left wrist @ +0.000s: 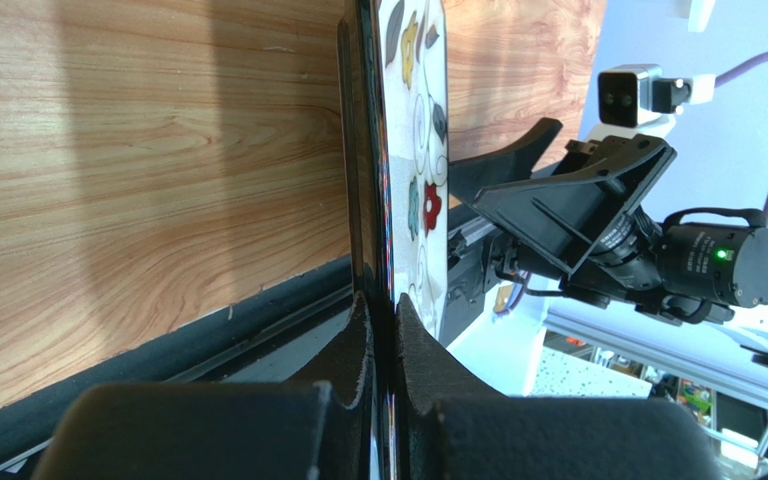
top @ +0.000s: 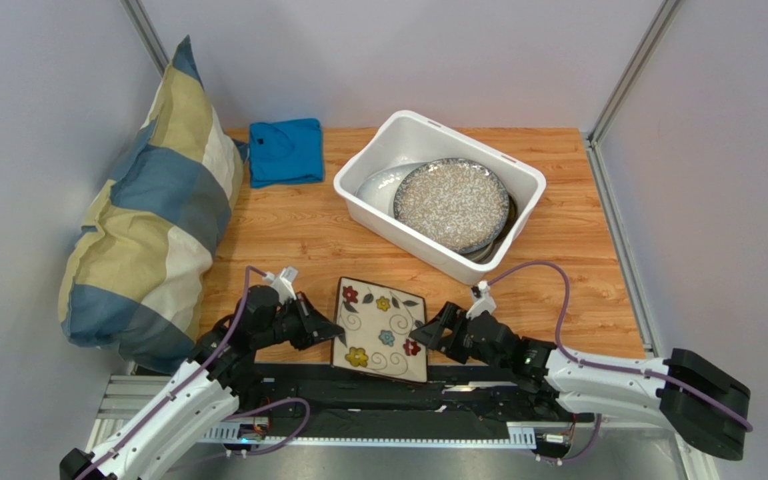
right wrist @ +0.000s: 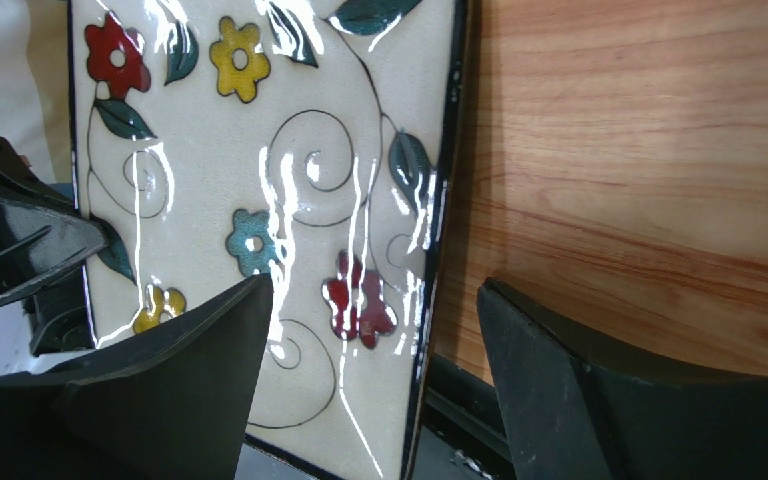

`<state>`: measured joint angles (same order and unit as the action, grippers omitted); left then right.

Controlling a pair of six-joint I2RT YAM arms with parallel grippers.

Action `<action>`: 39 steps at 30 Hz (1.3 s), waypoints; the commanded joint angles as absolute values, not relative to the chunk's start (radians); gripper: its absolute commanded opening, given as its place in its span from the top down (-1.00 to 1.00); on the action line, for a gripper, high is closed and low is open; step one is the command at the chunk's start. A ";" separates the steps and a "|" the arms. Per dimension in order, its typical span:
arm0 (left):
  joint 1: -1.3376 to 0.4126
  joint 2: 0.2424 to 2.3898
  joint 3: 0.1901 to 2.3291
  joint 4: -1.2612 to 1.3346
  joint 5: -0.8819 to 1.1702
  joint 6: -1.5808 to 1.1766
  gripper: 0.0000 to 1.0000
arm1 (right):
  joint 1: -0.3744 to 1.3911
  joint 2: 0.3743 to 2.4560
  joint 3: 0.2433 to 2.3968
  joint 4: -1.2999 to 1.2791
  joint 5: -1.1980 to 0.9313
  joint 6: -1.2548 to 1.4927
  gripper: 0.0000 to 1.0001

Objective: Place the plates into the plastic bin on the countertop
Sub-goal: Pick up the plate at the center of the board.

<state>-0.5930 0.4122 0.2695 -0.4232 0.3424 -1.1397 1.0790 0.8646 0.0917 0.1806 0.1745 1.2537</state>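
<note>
1. From above: square flower plate [top: 381,328], shiny cream with a thin dark rim, at the near edge of the orange-brown wood countertop [top: 288,235], partly out over the black rail [top: 378,395]. Left gripper [top: 330,330] at its left side, right gripper [top: 426,335] at its right side. Farther back, a deep white plastic bin [top: 398,235] with round corners, holding a round grey speckled plate [top: 451,204] on top of a smooth white plate [top: 378,185]. Off to the left, a soft folded blue cloth [top: 286,151] and a big puffy checked pillow [top: 148,210].
2. From the left wrist: flower plate [left wrist: 413,150] seen edge-on, thin and flat. Left gripper's black fingers [left wrist: 353,350] pressed tight on the rim, one on each face, pinching it. Streaky wood grain on the left; right gripper's black fingers on the far side of the plate.
3. From the right wrist: glossy plate face with red, yellow and blue flowers, green leaves and curly black lines. Right gripper [right wrist: 373,290] spread wide, one black finger over the plate, the other over bare wood, the dark rim in the gap between. Hard to tell whether touching the plate.
</note>
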 commanded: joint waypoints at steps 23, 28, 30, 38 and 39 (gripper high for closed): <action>-0.584 0.406 0.261 -0.160 0.471 -1.213 1.00 | 1.081 1.097 0.058 0.873 0.040 1.307 -0.36; -0.583 0.399 0.249 -0.170 0.476 -1.212 1.00 | 1.083 0.996 0.069 0.776 0.069 1.258 -0.09; -0.584 0.394 0.244 -0.173 0.477 -1.206 1.00 | 1.081 0.951 0.063 0.746 0.075 1.259 0.05; -0.584 0.417 0.253 -0.169 0.506 -1.177 1.00 | 1.081 0.838 0.054 0.749 0.066 1.264 0.21; -0.584 0.425 0.255 -0.161 0.512 -1.170 1.00 | 1.081 0.833 0.061 0.746 0.049 1.258 0.22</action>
<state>-0.5724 0.4179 0.2234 -0.3569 0.3618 -1.1622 1.0634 0.9104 0.0132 0.4522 0.1440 1.2499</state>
